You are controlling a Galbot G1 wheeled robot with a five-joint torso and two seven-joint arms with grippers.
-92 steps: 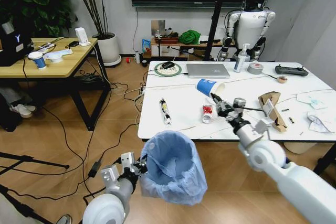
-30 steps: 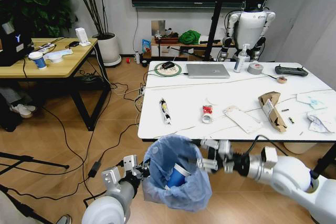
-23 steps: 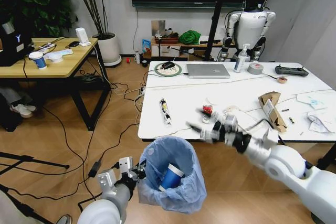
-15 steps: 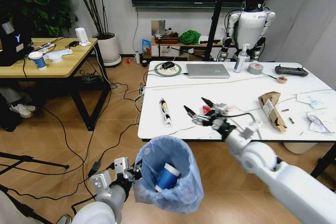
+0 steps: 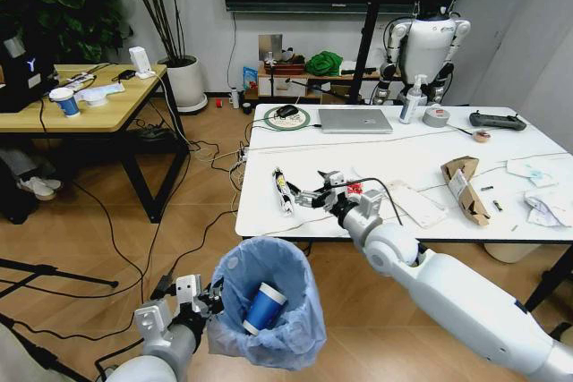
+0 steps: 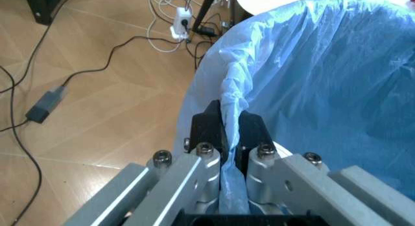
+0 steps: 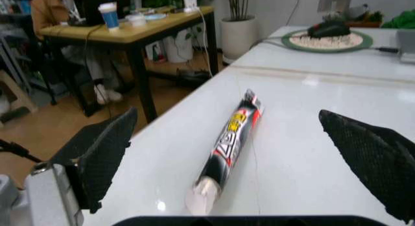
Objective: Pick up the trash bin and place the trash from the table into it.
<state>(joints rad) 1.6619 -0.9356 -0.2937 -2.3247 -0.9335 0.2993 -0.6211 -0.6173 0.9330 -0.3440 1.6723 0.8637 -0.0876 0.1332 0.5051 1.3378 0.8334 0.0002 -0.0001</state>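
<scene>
The trash bin [image 5: 269, 339], lined with a light-blue bag [image 6: 324, 65], hangs off the floor in front of the table [image 5: 322, 154]. My left gripper [image 5: 204, 300] [image 6: 227, 120] is shut on its bag-covered rim. A blue-white paper cup [image 5: 264, 308] lies inside. My right gripper [image 5: 301, 196] [image 7: 227, 114] is open just above the table's near left part. The black-white tube wrapper [image 5: 281, 189] [image 7: 228, 138] lies between its spread fingers [image 7: 104, 153]. A red wrapper [image 5: 356, 189], white papers [image 5: 414, 204] and a torn cardboard box [image 5: 466, 187] lie further right.
A grey laptop [image 5: 354, 120], tape roll [image 5: 436, 116], spray bottle [image 5: 412, 100], controller [image 5: 497, 119] and a mouse on a round pad [image 5: 286, 114] sit at the table's far side. A wooden desk [image 5: 98, 105] stands left. Cables [image 5: 179, 248] trail over the floor.
The cup has gone from my right gripper into the bin. My right gripper came away from the bin's mouth and moved left over the table to the tube wrapper. The bin moved leftward.
</scene>
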